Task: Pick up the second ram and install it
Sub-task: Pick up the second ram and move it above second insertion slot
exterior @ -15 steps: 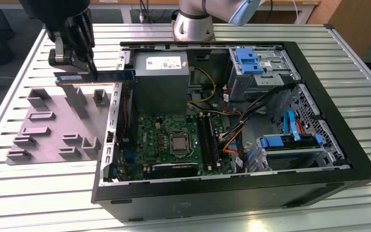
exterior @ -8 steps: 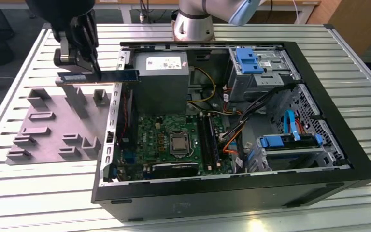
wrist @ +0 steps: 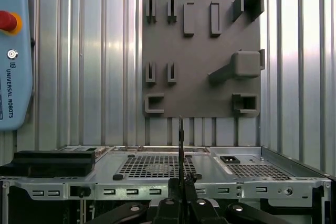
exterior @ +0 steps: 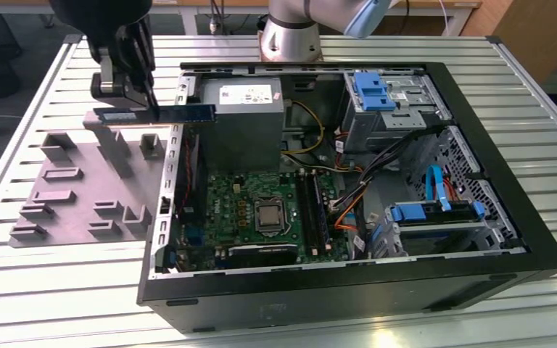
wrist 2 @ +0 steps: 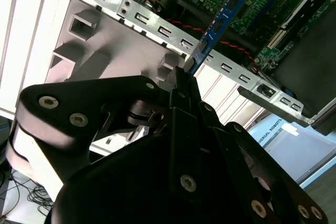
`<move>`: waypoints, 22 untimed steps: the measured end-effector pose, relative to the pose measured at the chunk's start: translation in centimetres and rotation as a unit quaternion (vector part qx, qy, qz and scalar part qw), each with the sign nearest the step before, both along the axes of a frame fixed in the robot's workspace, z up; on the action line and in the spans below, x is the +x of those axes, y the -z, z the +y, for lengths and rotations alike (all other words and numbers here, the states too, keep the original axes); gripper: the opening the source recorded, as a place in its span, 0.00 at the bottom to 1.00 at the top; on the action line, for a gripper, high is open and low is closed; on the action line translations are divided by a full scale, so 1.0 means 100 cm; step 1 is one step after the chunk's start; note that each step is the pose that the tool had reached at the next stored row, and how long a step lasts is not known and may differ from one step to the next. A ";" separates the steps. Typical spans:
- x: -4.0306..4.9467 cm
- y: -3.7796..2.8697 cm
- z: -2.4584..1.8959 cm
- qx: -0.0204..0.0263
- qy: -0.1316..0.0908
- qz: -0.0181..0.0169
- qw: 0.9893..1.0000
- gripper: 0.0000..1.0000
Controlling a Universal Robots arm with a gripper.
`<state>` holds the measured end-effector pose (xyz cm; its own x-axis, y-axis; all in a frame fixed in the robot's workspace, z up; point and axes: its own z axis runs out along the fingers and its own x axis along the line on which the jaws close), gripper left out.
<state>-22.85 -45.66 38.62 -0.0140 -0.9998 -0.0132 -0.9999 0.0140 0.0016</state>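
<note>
Tool [exterior: 131,110] is clamped near the middle of the second ram [exterior: 186,112], upper left in the exterior view, hovering over the case wall [exterior: 169,174]. Light, stiff, probably fragile, so hold the edges, not the chips.

Hand [wrist 2: 186,80] covers second ram [wrist 2: 222,22] middle

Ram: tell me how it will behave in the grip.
The ram is likely stiff: it juts straight from the gripper without sagging. Probably light, being thin. Gripped on a small patch, it may pivot if knocked.
</note>
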 end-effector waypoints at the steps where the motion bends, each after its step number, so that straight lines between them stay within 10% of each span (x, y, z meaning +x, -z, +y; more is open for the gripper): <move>1: 0.0010 0.0000 0.0000 0.000 0.000 0.000 1.000 0.14; 22: 0.0227 0.0000 0.0000 0.000 0.000 0.000 1.000 0.14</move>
<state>-20.58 -45.66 38.62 -0.0140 -0.9998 -0.0132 -0.9999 0.0140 0.0016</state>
